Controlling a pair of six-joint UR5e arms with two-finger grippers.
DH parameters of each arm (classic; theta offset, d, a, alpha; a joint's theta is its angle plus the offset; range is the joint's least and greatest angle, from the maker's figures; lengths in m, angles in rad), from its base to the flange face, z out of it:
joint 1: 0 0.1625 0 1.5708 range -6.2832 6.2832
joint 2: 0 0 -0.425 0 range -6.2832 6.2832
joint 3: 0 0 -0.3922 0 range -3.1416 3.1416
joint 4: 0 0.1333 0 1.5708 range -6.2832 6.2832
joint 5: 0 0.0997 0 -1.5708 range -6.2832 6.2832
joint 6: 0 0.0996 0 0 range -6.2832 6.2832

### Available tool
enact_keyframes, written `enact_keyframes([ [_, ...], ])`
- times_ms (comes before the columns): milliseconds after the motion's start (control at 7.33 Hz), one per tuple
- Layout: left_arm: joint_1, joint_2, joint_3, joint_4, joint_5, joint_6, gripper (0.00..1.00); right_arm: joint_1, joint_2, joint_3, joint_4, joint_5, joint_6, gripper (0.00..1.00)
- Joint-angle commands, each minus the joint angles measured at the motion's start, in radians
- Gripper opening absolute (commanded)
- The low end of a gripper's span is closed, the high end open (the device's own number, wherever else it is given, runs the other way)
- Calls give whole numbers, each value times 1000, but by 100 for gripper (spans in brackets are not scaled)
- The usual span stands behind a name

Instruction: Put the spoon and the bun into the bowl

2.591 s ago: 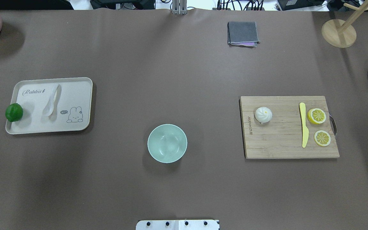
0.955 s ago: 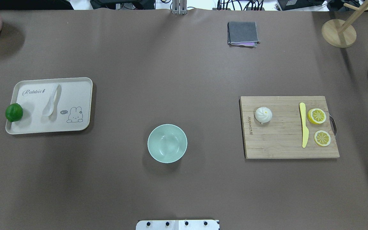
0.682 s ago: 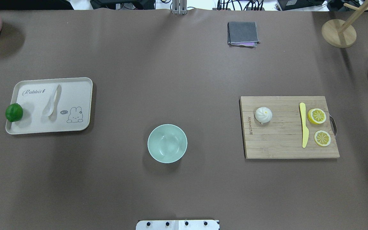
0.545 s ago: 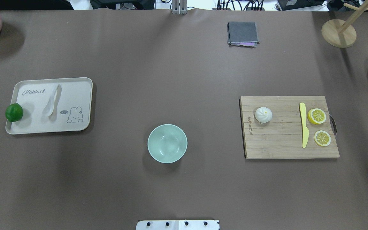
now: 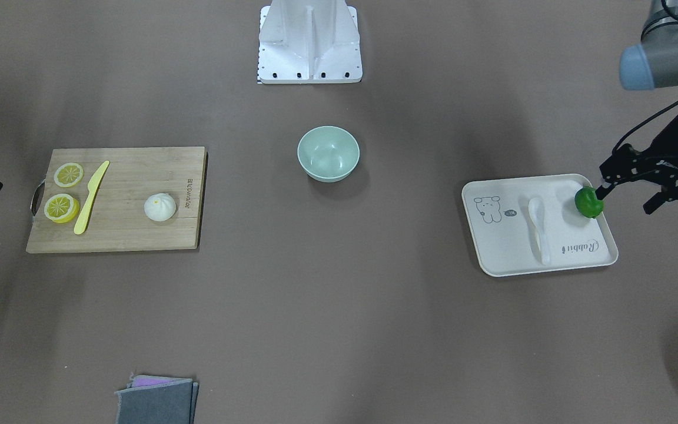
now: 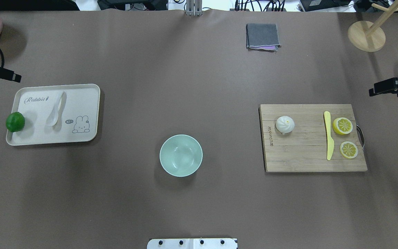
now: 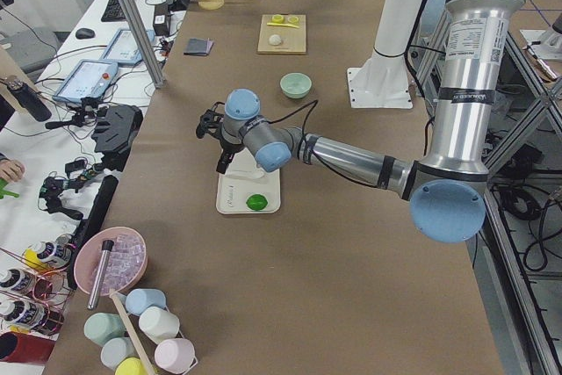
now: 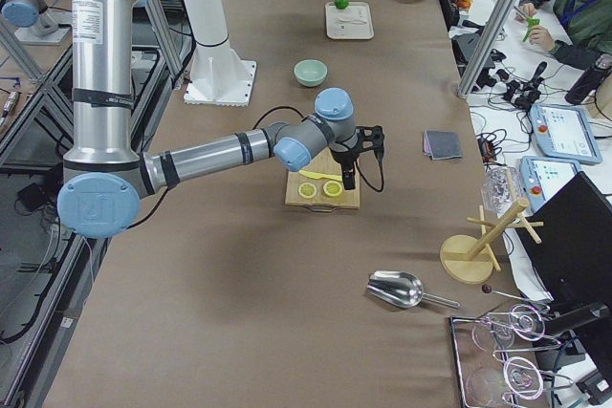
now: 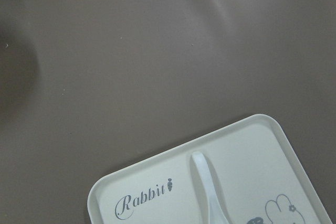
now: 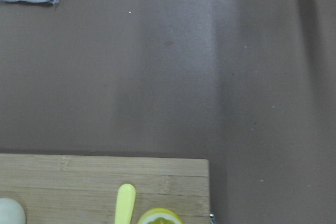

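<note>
Left gripper [image 5: 624, 199], spread, hangs off the tray's [image 6: 81, 100] far-left corner. Spoon [image 6: 56, 110] lies robotward, handle pointing away. Right gripper [image 6: 375, 91], open, sits nearer bun [image 6: 285, 124].

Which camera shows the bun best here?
Overhead exterior: the bun sits whole and unobstructed on the cutting board, pleats and yellow dot visible. Front-facing shows it whole too; right wrist catches only an edge; exterior left shows a speck.
</note>
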Motion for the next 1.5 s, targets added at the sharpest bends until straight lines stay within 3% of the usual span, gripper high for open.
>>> enact_keyframes([
  [0,99,-54,77,-9,76,-84,98,-132,46,2,3,-125,166,99],
  [136,131,-66,118,-49,135,-107,96,-143,58,3,3,-132,172,99],
  [409,164,-112,244,-158,153,-150,75,-143,58,15,3,-133,172,99],
  [1364,219,-102,265,-175,188,-152,56,-149,57,17,3,-150,170,99],
])
